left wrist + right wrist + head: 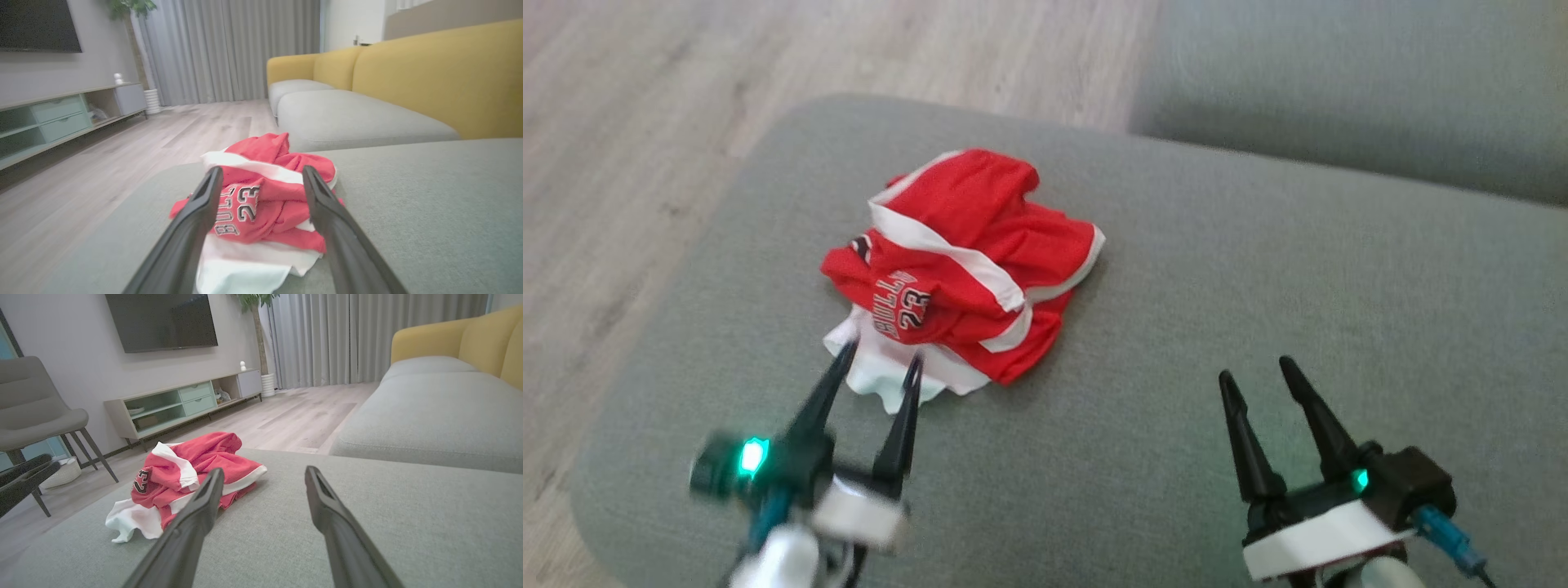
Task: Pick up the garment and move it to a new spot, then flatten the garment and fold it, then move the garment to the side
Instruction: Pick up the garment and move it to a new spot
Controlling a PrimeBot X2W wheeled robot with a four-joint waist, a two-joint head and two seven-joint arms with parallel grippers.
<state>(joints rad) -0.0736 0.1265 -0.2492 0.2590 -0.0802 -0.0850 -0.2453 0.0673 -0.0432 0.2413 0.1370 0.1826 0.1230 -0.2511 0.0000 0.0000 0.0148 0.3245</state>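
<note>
We hold our left fingers (905, 408) wide apart and empty. Their tips straddle the white hem of the crumpled garment (964, 253), which lies toward 10 o'clock on the cushion (1176, 286), probably to pinch and lift it. At 4 o'clock from the garment, our right fingers (1245, 441) hover clear, equally spread and empty.

Reads as a home living room. Marked so by a dark television (163, 320) on the wall at the upper left of the right wrist view, above a low media cabinet (179, 402) with pale green drawers; by floor-length grey curtains (327, 339) and a potted plant (258, 330) at top centre; by a yellow-backed sofa (441, 339) at right, a grey chair (36, 412) at far left, and pale wood-plank flooring (294, 412) between.
</note>
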